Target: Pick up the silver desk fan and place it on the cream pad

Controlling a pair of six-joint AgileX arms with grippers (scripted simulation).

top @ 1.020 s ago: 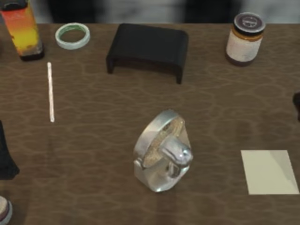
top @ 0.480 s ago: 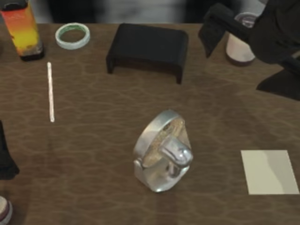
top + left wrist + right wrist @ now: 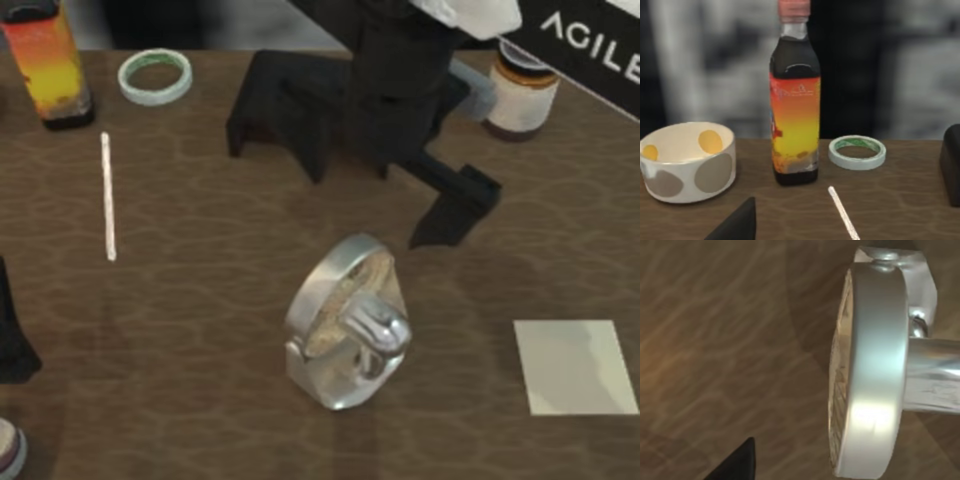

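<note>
The silver desk fan (image 3: 345, 322) stands upright near the table's middle, its chrome ring edge-on and the motor housing toward the right. In the right wrist view the silver desk fan (image 3: 875, 375) fills the right side, with one dark fingertip (image 3: 737, 462) well apart from it. My right gripper (image 3: 376, 205) hangs open just behind the fan, fingers spread wide, holding nothing. The cream pad (image 3: 575, 365) lies flat at the front right, with nothing on it. My left gripper (image 3: 10, 335) is parked at the left edge, open; one of its fingertips (image 3: 735, 222) shows in the left wrist view.
A black arched stand (image 3: 270, 95) sits at the back, partly under my right arm. A jar (image 3: 520, 95) is at the back right. At the back left are a sauce bottle (image 3: 45, 60), a tape ring (image 3: 155, 77) and a white stick (image 3: 107, 195). A spotted bowl (image 3: 687, 160) is beside the bottle.
My right arm has swung in from the back right edge to over the black stand, its open gripper now just behind the fan. The fan and pad have not moved.
</note>
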